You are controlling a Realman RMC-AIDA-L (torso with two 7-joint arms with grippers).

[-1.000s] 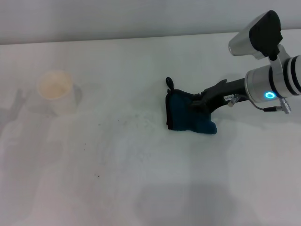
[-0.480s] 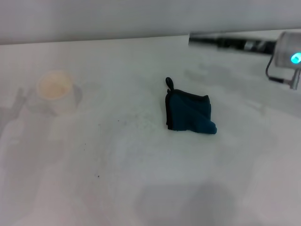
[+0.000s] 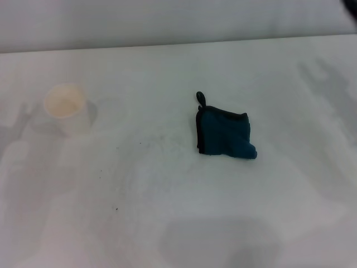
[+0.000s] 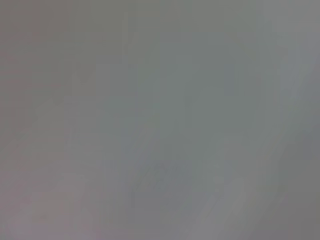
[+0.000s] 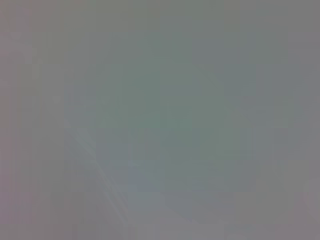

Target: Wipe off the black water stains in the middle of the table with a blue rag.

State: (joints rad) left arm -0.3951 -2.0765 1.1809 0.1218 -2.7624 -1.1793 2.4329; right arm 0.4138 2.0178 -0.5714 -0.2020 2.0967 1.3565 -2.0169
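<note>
The blue rag (image 3: 225,133) lies folded on the white table (image 3: 184,223), right of the middle, with a small dark loop at its far left corner. No dark liquid blob shows; only a few tiny dark specks (image 3: 116,209) dot the table left of the rag. Only the tip of my right gripper shows in the head view, at the top right corner. Both wrist views show only a plain grey blur.
A pale paper cup (image 3: 66,107) stands at the left of the table. The table's far edge meets a grey wall at the back.
My right arm let go of the rag, lifted away up and to the right, and has almost left the head view. The rag stays where it lay.
</note>
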